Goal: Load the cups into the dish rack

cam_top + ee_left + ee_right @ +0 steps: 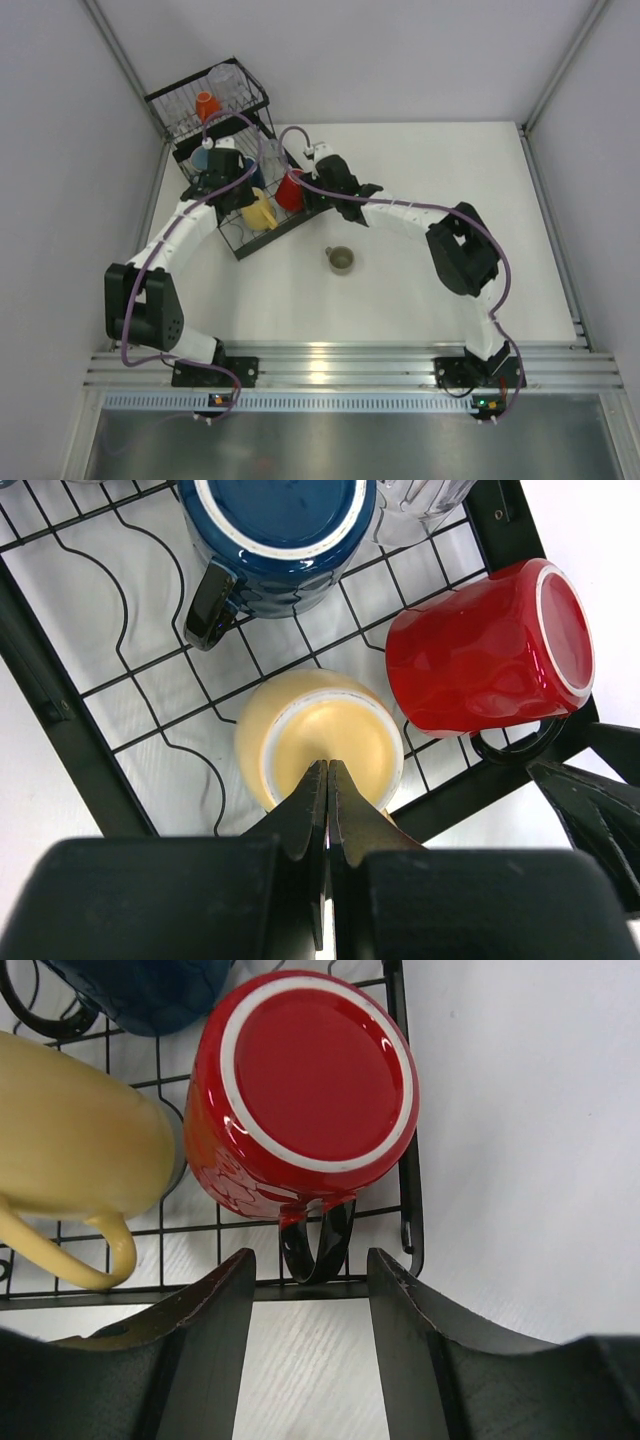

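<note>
**Rack and contents.** In the top view the dish rack (80, 760) sits at ten o'clock on the table. An orange cup (206, 104) and a clear tumbler (225, 78) are in its tall basket part. The low tray part carries three mugs, base up:
- a blue mug (275, 530)
- a yellow mug (300, 730)
- a red mug (310, 1080), at the tray's outer corner

**Left gripper** (327, 780). Jaws pressed together with nothing seen between them. The tips hang over the yellow mug's near edge.

**Right gripper** (310, 1280). Jaws parted. They stand either side of the red mug's black handle (318, 1245), clear of it on both sides, so nothing is held.

**Outstanding item.** An olive-grey mug (341, 260) stands mouth up on the bare table at the rack's four o'clock, well apart from it.

**Handling assessment.**
- It is judged to be glazed ceramic: rigid, moderately heavy for its size, slick under the pads and liable to chip on the wire.
- The recommended hold is across the wall at the rim, one finger inside.
- The handle points toward the rack.
- It should be inverted before being set down in a free bay.
</note>
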Controlling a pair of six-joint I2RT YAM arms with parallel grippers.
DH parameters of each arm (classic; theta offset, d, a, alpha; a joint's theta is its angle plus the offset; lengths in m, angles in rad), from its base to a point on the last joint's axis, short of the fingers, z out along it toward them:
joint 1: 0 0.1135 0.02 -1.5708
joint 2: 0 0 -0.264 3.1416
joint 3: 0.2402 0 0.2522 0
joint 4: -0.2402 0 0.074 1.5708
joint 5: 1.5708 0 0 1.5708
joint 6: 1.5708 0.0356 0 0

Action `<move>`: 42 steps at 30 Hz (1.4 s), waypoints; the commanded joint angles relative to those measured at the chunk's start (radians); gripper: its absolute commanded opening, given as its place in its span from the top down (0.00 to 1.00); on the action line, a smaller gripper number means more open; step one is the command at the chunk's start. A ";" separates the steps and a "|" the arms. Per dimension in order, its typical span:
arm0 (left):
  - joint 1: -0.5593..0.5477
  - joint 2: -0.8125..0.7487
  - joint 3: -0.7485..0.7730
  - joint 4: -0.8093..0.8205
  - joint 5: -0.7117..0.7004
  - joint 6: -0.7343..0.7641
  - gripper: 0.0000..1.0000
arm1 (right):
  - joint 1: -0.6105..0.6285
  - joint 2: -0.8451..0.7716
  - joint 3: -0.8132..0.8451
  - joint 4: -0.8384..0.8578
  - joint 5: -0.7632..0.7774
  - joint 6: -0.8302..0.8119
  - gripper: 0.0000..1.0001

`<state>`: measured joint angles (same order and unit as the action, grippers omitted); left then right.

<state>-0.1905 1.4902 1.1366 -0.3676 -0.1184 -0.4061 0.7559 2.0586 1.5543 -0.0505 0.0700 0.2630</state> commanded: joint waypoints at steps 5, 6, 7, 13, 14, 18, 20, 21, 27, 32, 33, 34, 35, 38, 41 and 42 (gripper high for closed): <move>0.005 -0.025 -0.037 -0.086 0.014 -0.010 1.00 | -0.013 0.025 0.012 0.113 -0.038 -0.064 0.50; 0.005 -0.024 -0.038 -0.085 0.016 -0.010 1.00 | -0.021 0.023 0.006 0.123 -0.053 -0.068 0.50; 0.005 -0.022 -0.038 -0.086 0.020 -0.011 1.00 | -0.024 0.023 -0.002 0.135 -0.064 -0.070 0.50; 0.005 -0.011 -0.037 -0.083 0.029 -0.023 1.00 | -0.046 0.044 -0.022 0.196 -0.165 -0.062 0.58; 0.005 -0.015 -0.037 -0.083 0.031 -0.023 1.00 | -0.046 0.060 -0.013 0.196 -0.183 -0.059 0.58; 0.005 -0.019 -0.035 -0.083 0.029 -0.027 1.00 | -0.052 0.074 -0.007 0.212 -0.200 -0.050 0.61; 0.005 -0.022 -0.038 -0.085 0.028 -0.027 1.00 | -0.050 0.074 -0.003 0.221 -0.200 -0.047 0.67; 0.005 -0.022 -0.038 -0.083 0.028 -0.027 1.00 | -0.052 0.074 0.001 0.221 -0.202 -0.048 0.70; 0.005 -0.030 -0.034 -0.083 0.033 -0.030 1.00 | -0.052 0.055 -0.003 0.242 -0.177 -0.085 1.00; 0.005 -0.036 -0.037 -0.082 0.039 -0.036 1.00 | -0.046 0.009 -0.025 0.273 -0.107 -0.171 1.00; 0.005 -0.038 -0.040 -0.079 0.039 -0.036 1.00 | -0.040 0.008 -0.023 0.268 -0.095 -0.206 1.00; 0.005 -0.038 -0.040 -0.077 0.037 -0.037 1.00 | -0.038 0.011 -0.019 0.261 -0.081 -0.220 1.00; 0.005 -0.039 -0.044 -0.074 0.037 -0.036 1.00 | -0.036 0.017 -0.002 0.250 -0.075 -0.235 1.00; 0.006 -0.044 -0.052 -0.065 0.040 -0.040 1.00 | -0.024 0.018 0.004 0.238 -0.006 -0.303 1.00; 0.006 -0.054 -0.066 -0.042 0.049 -0.049 1.00 | -0.004 -0.005 -0.035 0.293 0.033 -0.355 1.00; 0.008 -0.054 -0.067 -0.037 0.054 -0.051 1.00 | 0.005 -0.008 -0.043 0.305 0.043 -0.373 1.00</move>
<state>-0.1879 1.4548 1.1015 -0.3653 -0.0921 -0.4458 0.7444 2.1284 1.5219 0.1307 -0.0029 -0.0036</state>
